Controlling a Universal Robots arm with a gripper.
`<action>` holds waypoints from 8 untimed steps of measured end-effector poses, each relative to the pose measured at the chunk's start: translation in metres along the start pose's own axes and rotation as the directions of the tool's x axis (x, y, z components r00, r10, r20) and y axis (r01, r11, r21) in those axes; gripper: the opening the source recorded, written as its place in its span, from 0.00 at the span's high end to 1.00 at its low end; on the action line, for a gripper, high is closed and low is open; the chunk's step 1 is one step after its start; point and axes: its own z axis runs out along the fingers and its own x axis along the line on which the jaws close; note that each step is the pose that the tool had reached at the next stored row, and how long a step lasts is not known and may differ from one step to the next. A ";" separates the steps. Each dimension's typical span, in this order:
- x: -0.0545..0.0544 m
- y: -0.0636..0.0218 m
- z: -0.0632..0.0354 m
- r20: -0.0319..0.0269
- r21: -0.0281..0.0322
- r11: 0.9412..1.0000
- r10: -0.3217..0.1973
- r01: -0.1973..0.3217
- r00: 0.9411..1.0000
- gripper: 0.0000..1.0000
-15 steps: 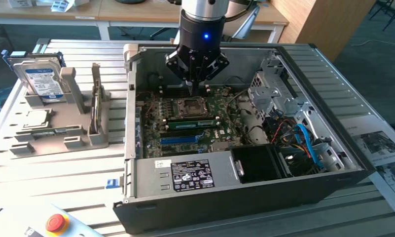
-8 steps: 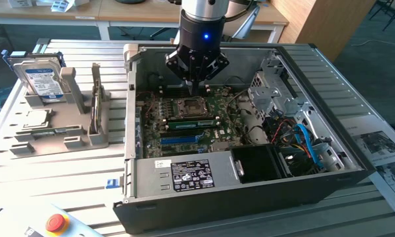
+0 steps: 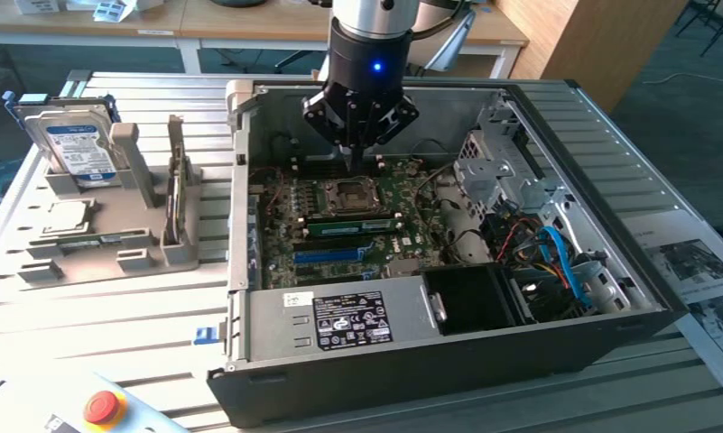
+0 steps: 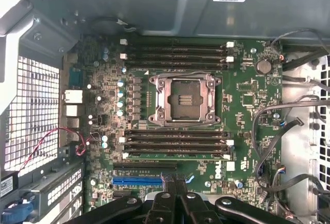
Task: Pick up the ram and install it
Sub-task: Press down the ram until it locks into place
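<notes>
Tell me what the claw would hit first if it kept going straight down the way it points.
Probably the motherboard inside the open computer case: the shut claw points down above the area near the CPU socket. Depth is unclear, so the exact contact spot is uncertain.

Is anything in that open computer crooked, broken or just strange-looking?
Nothing looks broken or spilled. The green memory stick lies level in its slot. One oddity: the square processor socket beside it seems empty.
</notes>
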 end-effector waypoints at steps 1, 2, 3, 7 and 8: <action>0.000 0.0000 0.0000 0.000 0.000 1.000 0.000 0.000 1.000 0.90; 0.000 0.0000 0.0000 0.000 -0.001 1.000 0.000 0.000 1.000 0.90; 0.000 0.0000 0.0000 0.000 -0.001 1.000 0.000 0.000 1.000 0.90; 0.000 -0.0001 0.0000 -0.004 -0.004 1.000 0.000 0.000 1.000 0.90; 0.000 0.0000 0.0000 -0.005 -0.004 1.000 0.000 0.000 1.000 0.90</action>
